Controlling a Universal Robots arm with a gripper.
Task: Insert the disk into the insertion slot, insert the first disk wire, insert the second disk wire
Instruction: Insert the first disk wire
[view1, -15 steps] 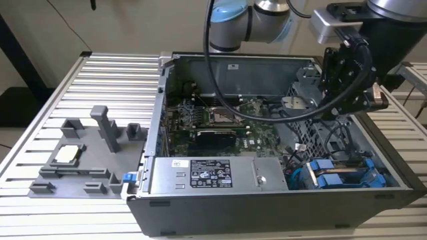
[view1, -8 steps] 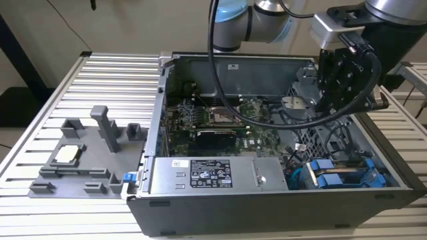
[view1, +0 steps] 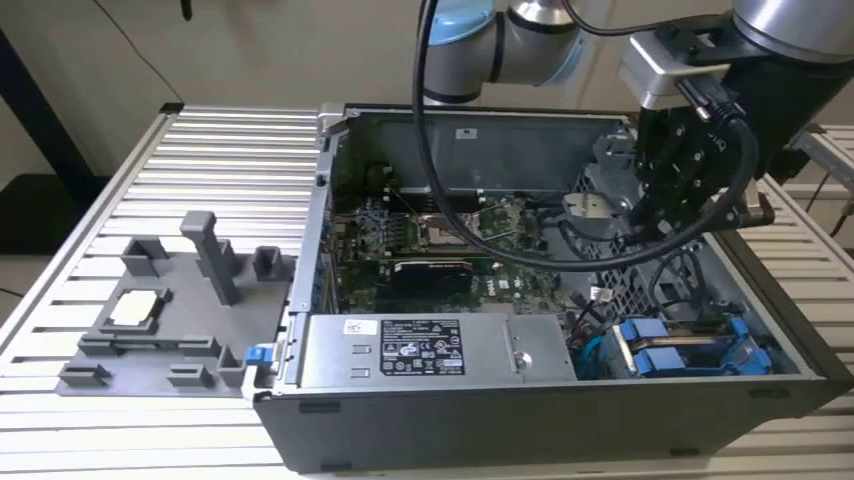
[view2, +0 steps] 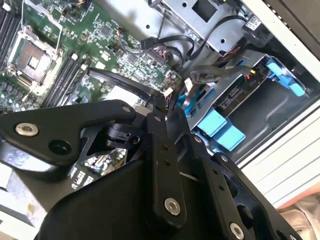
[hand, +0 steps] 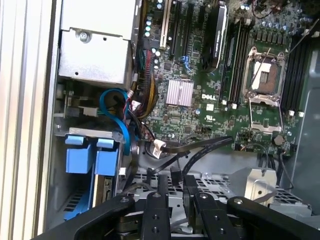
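Observation:
The disk (view1: 674, 358) lies in its blue frame inside the insertion slot (view1: 747, 330), at the case's front corner on the exterior view's right. Its blue tabs (hand: 92, 160) and silver body (view2: 240, 95) appear in both wrist views. My gripper (view1: 657, 215) hangs over the perforated metal cage (hand: 220, 182) further back in the case. Its jaws stand close together, and the end of a black wire (hand: 200, 150) runs in between them. That wire (view2: 117, 80) trails back over the motherboard. A blue wire (hand: 117, 112) loops beside the disk.
The open computer case (view1: 534, 420) sits on a slatted metal table (view1: 200, 150). Inside it are the motherboard with its square CPU socket (hand: 262, 75), a silver power supply (view1: 414, 350) and loose cables. A grey fixture with a small chip (view1: 140, 305) stands on the exterior view's left.

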